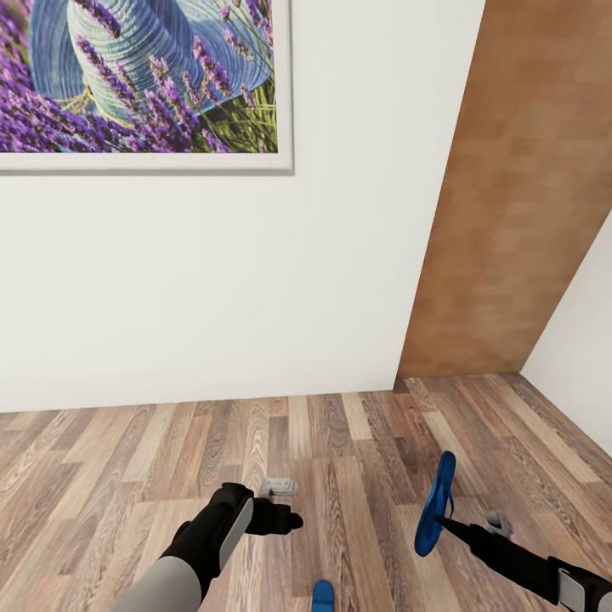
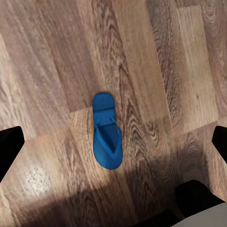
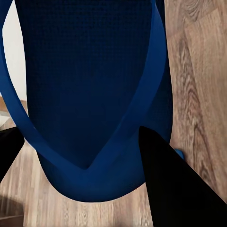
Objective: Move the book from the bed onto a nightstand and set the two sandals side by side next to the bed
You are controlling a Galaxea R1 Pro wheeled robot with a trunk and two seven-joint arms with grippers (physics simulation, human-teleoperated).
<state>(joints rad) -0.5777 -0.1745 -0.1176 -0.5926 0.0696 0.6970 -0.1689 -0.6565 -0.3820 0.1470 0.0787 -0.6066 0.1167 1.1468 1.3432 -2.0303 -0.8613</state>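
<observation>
My right gripper is shut on one bright blue sandal, holding it upright on edge above the floor. In the right wrist view that sandal sits between the dark fingers. The other sandal lies flat on the wood floor, strap up; its tip pokes in at the head view's lower edge. My left gripper hovers open above it, fingertips spread wide to either side, not touching. The book, bed and nightstand are out of view.
A white wall with a framed lavender picture stands close ahead. A brown wooden panel rises at the right beside another white wall. Wood-plank floor stretches between me and the wall.
</observation>
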